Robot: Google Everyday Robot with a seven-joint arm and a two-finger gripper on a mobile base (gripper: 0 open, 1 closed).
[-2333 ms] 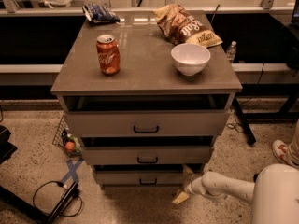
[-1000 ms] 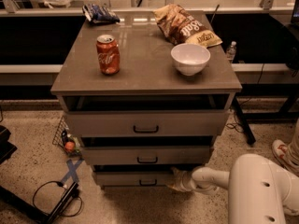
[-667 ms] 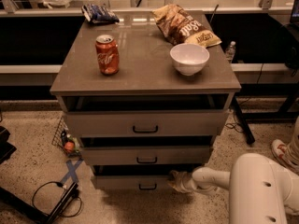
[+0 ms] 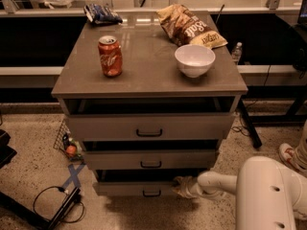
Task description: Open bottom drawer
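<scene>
The bottom drawer (image 4: 129, 189) is the lowest and narrowest of three grey-beige fronts, with a small black bar handle (image 4: 151, 193). It stands pulled out a little, with a dark gap above its front. My gripper (image 4: 180, 186) is at the drawer's right end, just right of the handle, at the top edge of the front panel. My white arm (image 4: 225, 182) reaches in from the lower right.
The middle drawer (image 4: 151, 160) and top drawer (image 4: 149, 127) sit above. On the cabinet top are a red soda can (image 4: 110, 56), a white bowl (image 4: 194, 60), a chip bag (image 4: 188, 26) and a blue packet (image 4: 100, 13). A black cable (image 4: 55, 202) lies on the floor at left.
My gripper moved left from beside the cabinet to the bottom drawer's right end. The bottom drawer front has come forward slightly.
</scene>
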